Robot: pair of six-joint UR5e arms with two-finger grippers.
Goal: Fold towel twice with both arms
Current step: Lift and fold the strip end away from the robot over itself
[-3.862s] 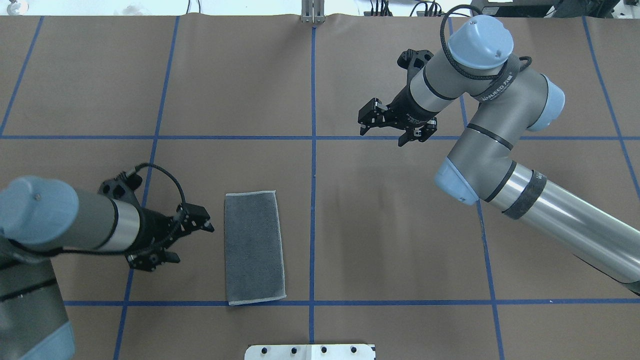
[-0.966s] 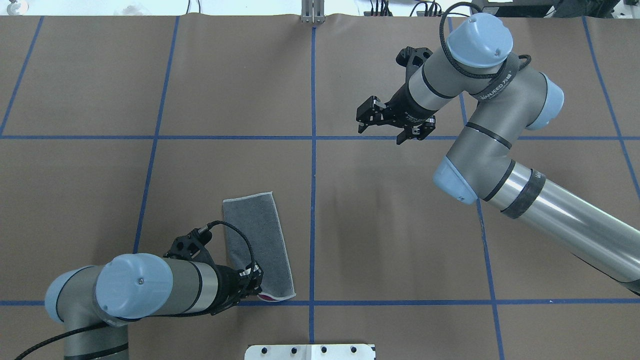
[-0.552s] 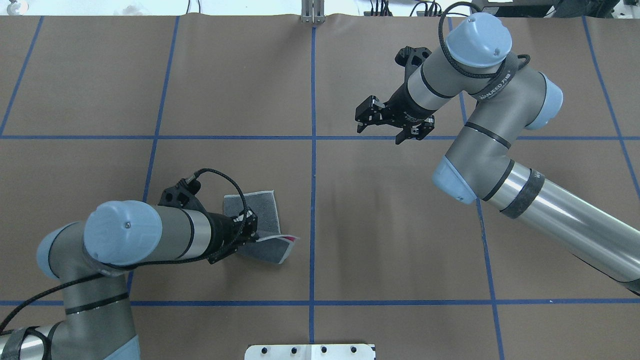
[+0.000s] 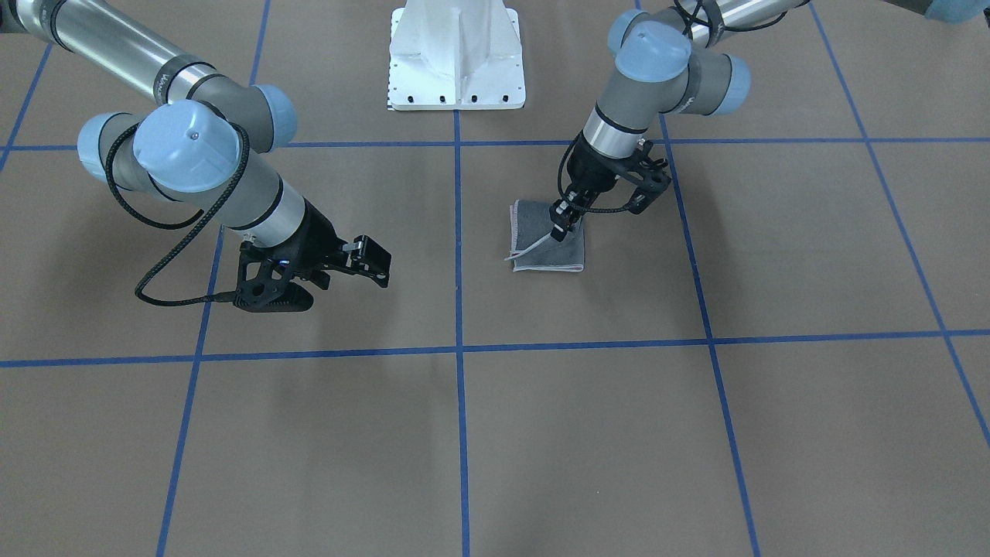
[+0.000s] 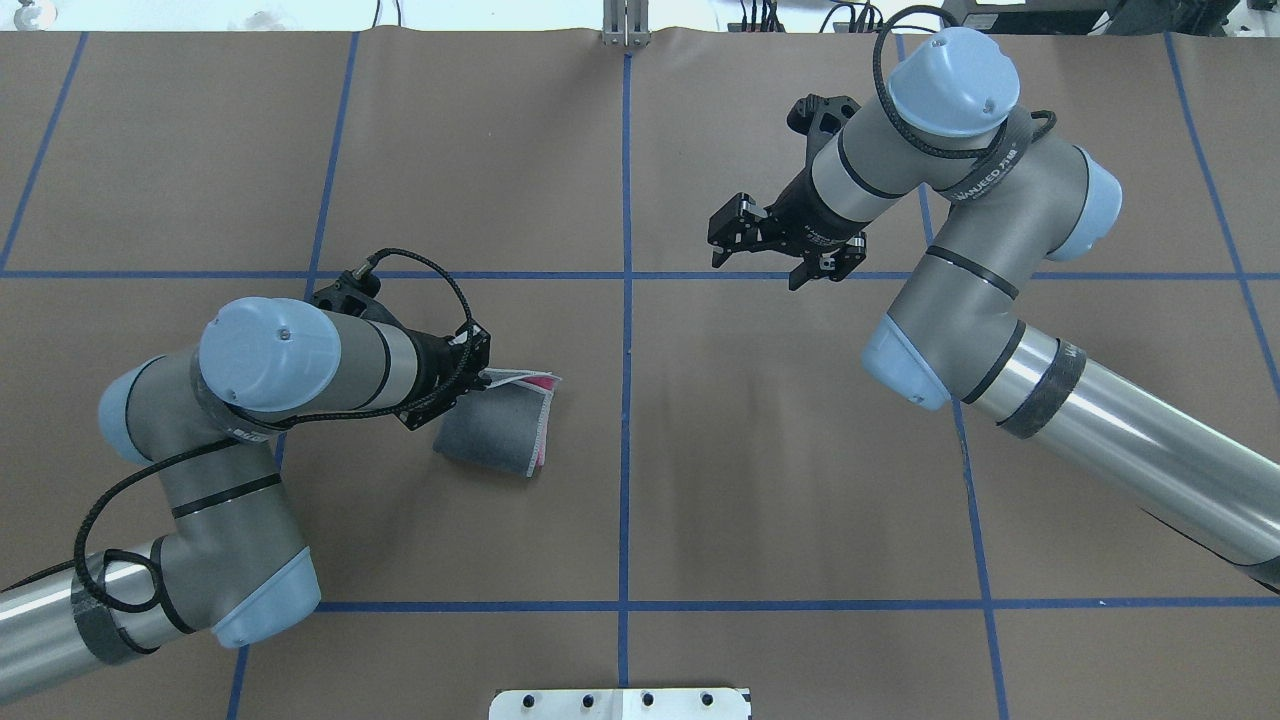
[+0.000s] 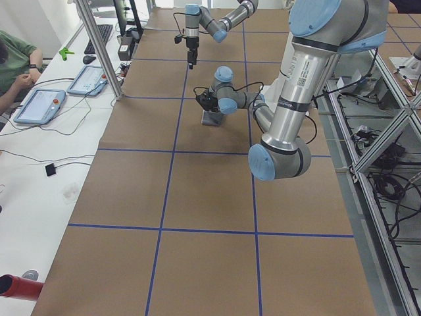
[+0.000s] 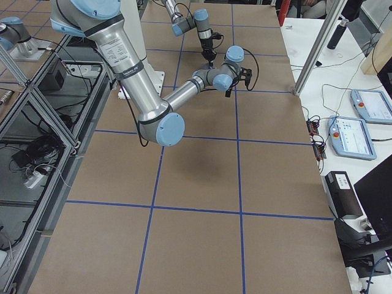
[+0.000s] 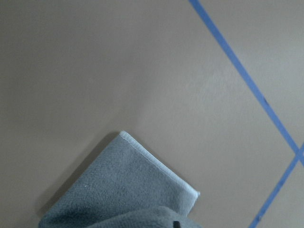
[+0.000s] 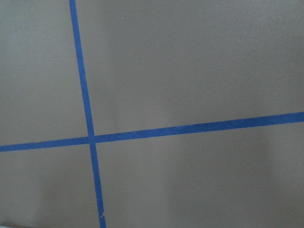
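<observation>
The towel lies left of the table's centre line, doubled over into a small grey square. Pink shows along its far and right edges. My left gripper is shut on the towel's upper layer at the far left corner and holds that edge a little above the layer beneath. In the front-facing view the left gripper pinches the raised light edging of the towel. In the left wrist view, a grey corner of the towel lies flat on the brown paper. My right gripper hangs open and holds nothing, well right of the towel.
Brown paper with blue tape lines covers the table. The white pedestal base stands at the robot's edge. In the left view, a side desk holds tablets and a seated person is at the left edge.
The towel lay as a long grey strip. My left gripper shut on its near end and carried it over to the far end, doubling it. The right arm barely moved.
</observation>
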